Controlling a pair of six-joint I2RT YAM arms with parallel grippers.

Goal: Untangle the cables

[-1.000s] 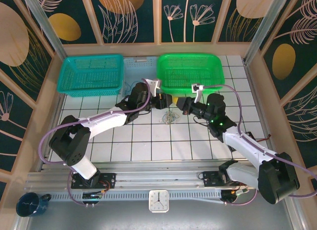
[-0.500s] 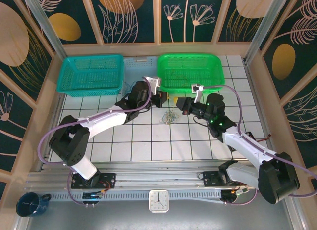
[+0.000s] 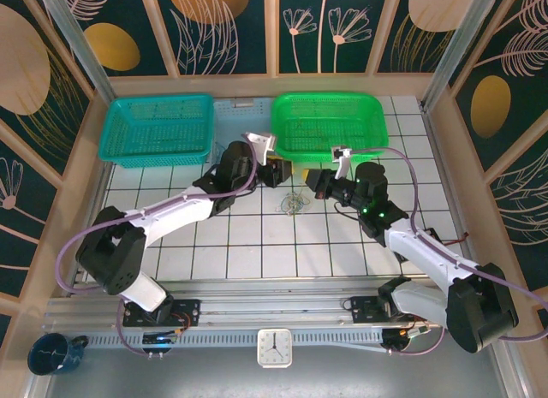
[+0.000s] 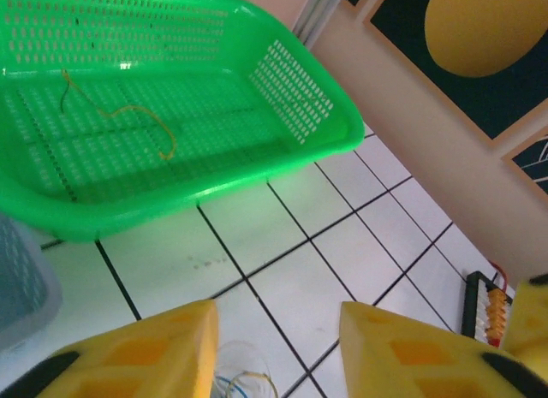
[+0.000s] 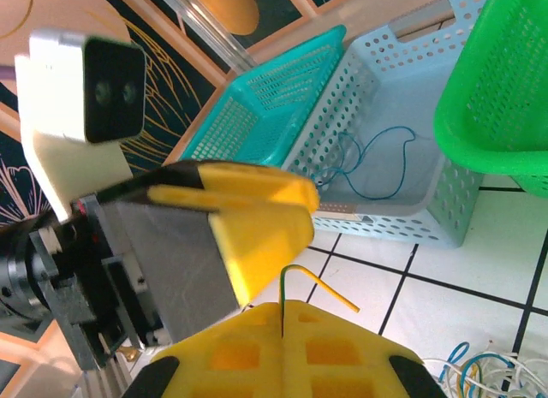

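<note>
**Right gripper pinched a yellow wire above the tangle, left gripper stood spread**

The cables (image 3: 293,203) lay as a small tangle of whitish, blue and yellowish strands on the white tiled surface (image 3: 257,244), just in front of the green basket (image 3: 327,124) and between the two arms' tips. Both arms reached in toward that spot from either side.

The left gripper (image 4: 276,329) had its yellow fingers (image 4: 145,355) spread with a clear gap between them. In the left wrist view, part of the tangle showed low in that gap, on the tiles. Nothing was held there.

The right gripper (image 5: 282,325) had its fingers pressed together. A yellow wire (image 5: 318,282) rose from the seam between them, bent over and pointed off to the right. The left gripper's fingers sat just above and beside it. Loose strands of the tangle showed at the lower right corner of the right wrist view.

Inside the green basket lay an orange-yellow wire (image 4: 120,115), curled on the floor of the basket. A pale grey basket (image 5: 402,90) stood between the green one and a teal basket (image 3: 158,128), and a thin blue wire (image 5: 377,167) lay inside it.
</note>
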